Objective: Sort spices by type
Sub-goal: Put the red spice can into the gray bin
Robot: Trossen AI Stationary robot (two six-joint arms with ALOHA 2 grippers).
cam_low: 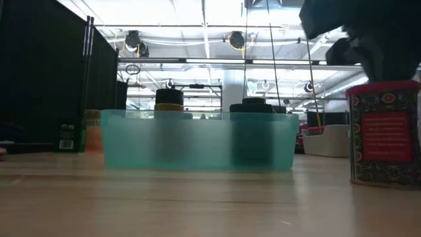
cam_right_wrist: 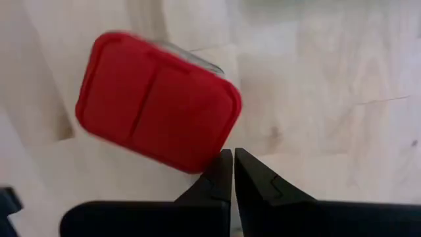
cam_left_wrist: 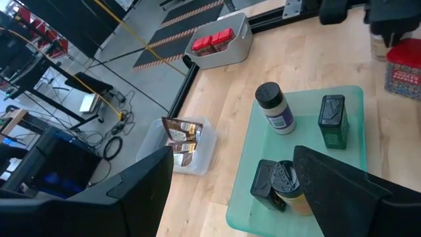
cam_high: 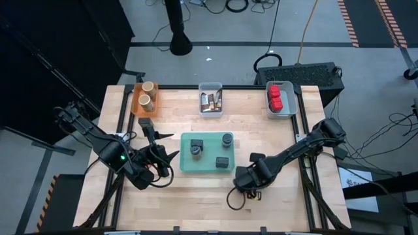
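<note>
My left tool [cam_high: 171,155] hangs open at the teal tray's [cam_high: 185,151] near-left edge, where four containers stand. I should drop squarely over the nearest, clearing the rim. My right tool [cam_right_wrist: 233,172] is closed and empty beside a red tin [cam_right_wrist: 156,100] standing on the tabletop [cam_high: 196,199], which has free room in front of the tray.

along the far edge, left to right: bin with two round jars [cam_high: 147,93], bin with packets [cam_high: 210,102], bin with cubes [cam_high: 277,98]. at centre, tray [cam_high: 206,168] holding four containers [cam_high: 225,139]. near right, lone tin [cam_low: 383,133].
</note>
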